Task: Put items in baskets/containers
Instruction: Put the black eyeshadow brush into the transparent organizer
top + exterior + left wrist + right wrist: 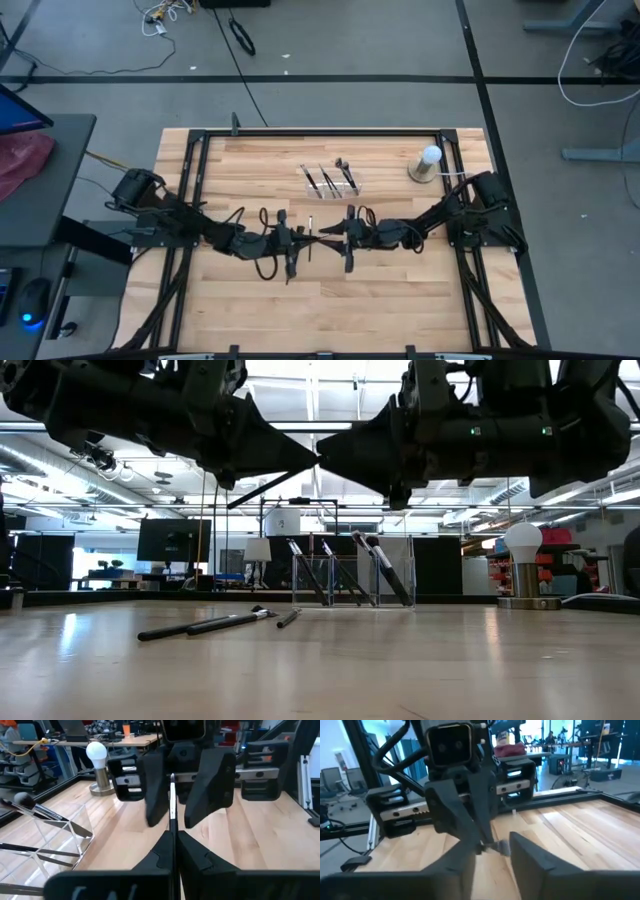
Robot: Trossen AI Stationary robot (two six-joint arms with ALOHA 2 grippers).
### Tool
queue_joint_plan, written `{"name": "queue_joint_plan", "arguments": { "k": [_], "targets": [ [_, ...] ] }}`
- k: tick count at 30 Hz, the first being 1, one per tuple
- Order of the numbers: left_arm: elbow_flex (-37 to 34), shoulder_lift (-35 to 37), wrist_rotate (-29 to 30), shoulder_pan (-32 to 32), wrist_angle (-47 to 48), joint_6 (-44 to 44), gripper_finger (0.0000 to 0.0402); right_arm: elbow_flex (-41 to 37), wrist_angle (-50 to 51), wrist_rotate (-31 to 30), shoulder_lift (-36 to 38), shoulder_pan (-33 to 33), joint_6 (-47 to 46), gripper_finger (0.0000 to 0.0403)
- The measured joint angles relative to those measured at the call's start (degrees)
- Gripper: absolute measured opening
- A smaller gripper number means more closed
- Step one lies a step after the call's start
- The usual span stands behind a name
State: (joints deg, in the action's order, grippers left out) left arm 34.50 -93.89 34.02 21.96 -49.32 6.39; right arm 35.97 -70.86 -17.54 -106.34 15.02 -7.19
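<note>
- Our left gripper [175, 837] pinches one thin makeup brush [172, 802] mid-air.
- Our right gripper [187, 790], tip to tip with it, brackets that brush, fingers parted.
- Clear organiser tray [333, 182] beyond both.

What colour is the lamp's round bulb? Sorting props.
White bulb, clearest in the left wrist view.

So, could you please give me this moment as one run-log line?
left gripper: shut on makeup brush | right gripper: jaws apart around brush's far end, handover | organiser tray: holds several brushes
</note>
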Motion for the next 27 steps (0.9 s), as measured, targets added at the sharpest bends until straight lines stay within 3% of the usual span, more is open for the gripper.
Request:
{"name": "queue_joint_plan", "arguments": {
  "k": [6,12,16,19,23,27],
  "targets": [
    [0.0,-0.01,-0.23,-0.23,0.01,0.35,0.0012,0.0,-0.08,0.23,0.0,0.4,0.62,0.0022],
    [0.0,-0.07,0.75,-0.48,0.14,0.42,0.0053,0.07,5.23,-1.72,2.31,0.4,0.57,0.0016],
    [0.02,-0.04,0.87,-0.88,1.47,0.44,0.0118,0.52,20.84,-8.38,11.02,0.13,1.7,0.0008],
    [0.02,-0.04,0.83,-1.24,2.37,0.89,0.0166,4.43,40.14,-12.17,19.21,-1.35,1.32,0.0008],
    [0.02,0.0,0.87,-1.97,3.25,3.04,0.0208,15.33,66.02,-12.32,24.35,-5.27,-0.3,0.0008],
    [0.02,0.0,0.85,-2.25,4.97,4.93,0.0223,26.1,80.66,-7.33,22.22,-10.75,1.79,0.0008]
  ]
}}
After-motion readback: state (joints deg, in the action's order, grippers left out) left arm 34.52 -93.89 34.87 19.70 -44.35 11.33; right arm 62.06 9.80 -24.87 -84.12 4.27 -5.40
